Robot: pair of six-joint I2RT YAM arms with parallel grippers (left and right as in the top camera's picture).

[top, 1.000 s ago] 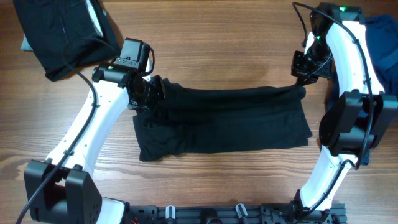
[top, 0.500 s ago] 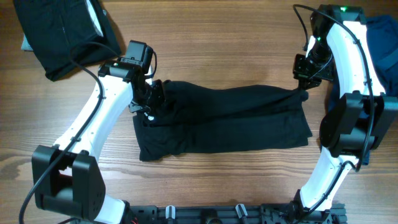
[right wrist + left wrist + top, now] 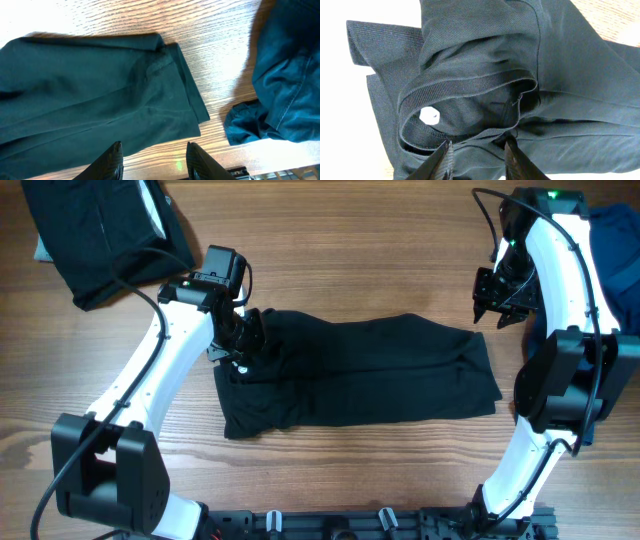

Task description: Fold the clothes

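The only mark showing is a small white round spot (image 3: 429, 116) inside the collar (image 3: 470, 85) of the shirt (image 3: 360, 370); it is too small for any lettering to be read. The shirt is lying folded into a long band across the middle of the worktop (image 3: 350, 240), collar end to the left. The left end effector (image 3: 479, 159) is sitting right at the collar with its fingers (image 3: 445, 160) standing apart, cloth lying in the gap but not pinched. The right end effector (image 3: 154, 162) is hanging over the shirt's right end, fingers spread and nothing between them. A black garment (image 3: 100, 240) is lying at the far left corner and a blue garment (image 3: 285, 85) is bunched just beside the shirt's right end. A second ago the right end effector was gripping the shirt's upper right corner and holding that edge raised; now the corner is lying flat on the wood and the end effector is standing clear of it. The left arm has been staying in place over the last half second, with its fingers parting.
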